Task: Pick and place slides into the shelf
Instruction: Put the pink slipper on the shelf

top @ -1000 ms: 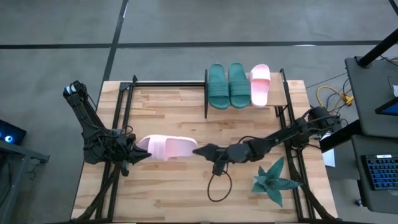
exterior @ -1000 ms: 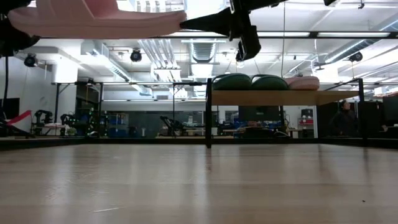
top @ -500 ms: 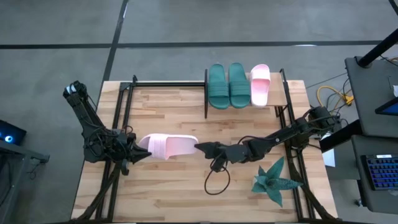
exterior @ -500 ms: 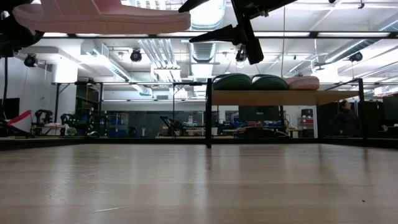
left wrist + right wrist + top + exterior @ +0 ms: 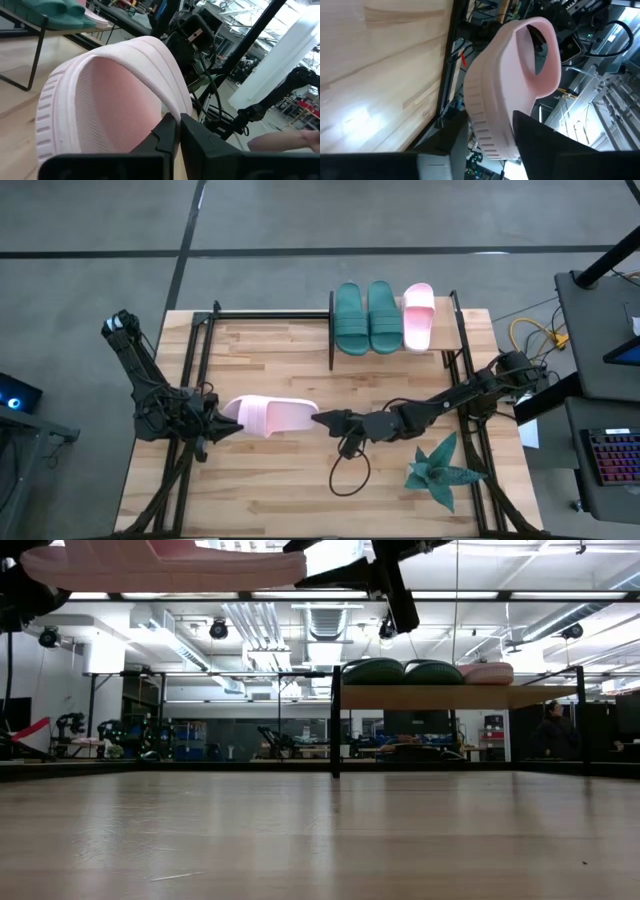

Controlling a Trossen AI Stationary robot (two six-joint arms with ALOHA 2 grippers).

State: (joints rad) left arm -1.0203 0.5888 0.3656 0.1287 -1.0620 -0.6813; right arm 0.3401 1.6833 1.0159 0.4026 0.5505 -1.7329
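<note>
Bridging clenched left gripper (image 5: pixel 222 427) and straddling right gripper (image 5: pixel 318 418), grip uncertain: pink slide (image 5: pixel 270 415).

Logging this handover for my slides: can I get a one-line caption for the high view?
Left end effector holds a pink slide above the table while the right end effector closes on its other end.

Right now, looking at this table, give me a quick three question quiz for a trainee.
1. True or false: the shelf holds three slides.
2. Which tool grips the pink slide by its strap: A left tool, B right tool?
3. Fill in: the slide held in the air is coloured ____.

Key: 1 true (two green, one pink). 2 A; the right tool's fingers sit either side of the slide's far end. 3 pink.
</note>
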